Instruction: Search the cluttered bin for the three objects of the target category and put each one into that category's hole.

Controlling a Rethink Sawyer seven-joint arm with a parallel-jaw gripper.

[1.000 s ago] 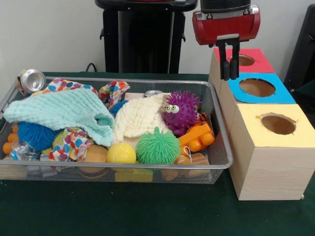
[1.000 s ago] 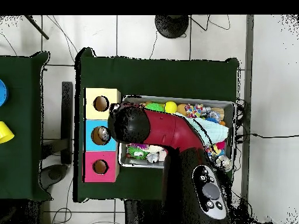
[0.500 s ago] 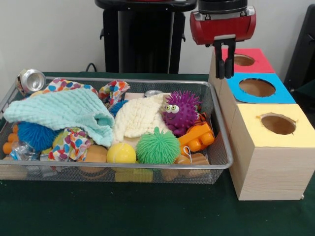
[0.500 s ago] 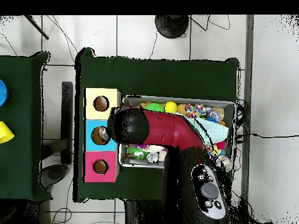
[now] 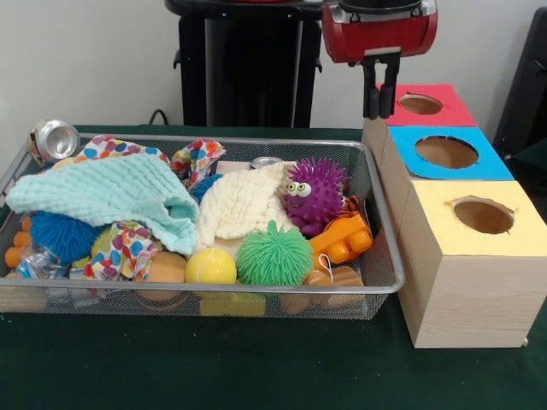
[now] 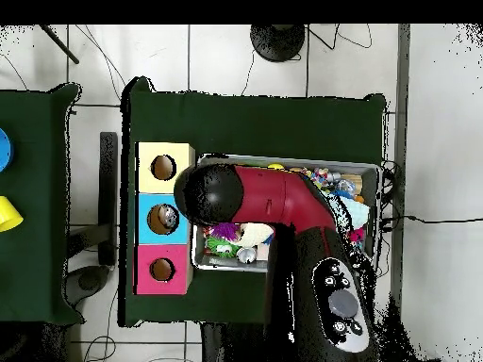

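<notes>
Front view shows the hand [image 5: 380, 96] hanging above the gap between the bin [image 5: 376, 213] and the row of boxes, its two dark fingers [image 5: 391, 90] close together with nothing between them, clenched and empty. Beside the bin stand the red box [image 5: 427, 107], blue box [image 5: 444, 154] and yellow box [image 5: 479, 231], each with a round hole on top. Inside the bin lie a mint cloth [image 5: 107, 201], a cream cloth [image 5: 239, 205], a purple spiky toy [image 5: 314, 195], a green spiky ball [image 5: 273, 254], a yellow ball [image 5: 210, 266], a blue spiky ball [image 5: 60, 235] and an orange block [image 5: 342, 239]. A can [image 5: 54, 138] leans at the far left corner. Overhead, the arm [image 6: 283, 203] covers much of the bin, above the green table [image 6: 255, 123]
</notes>
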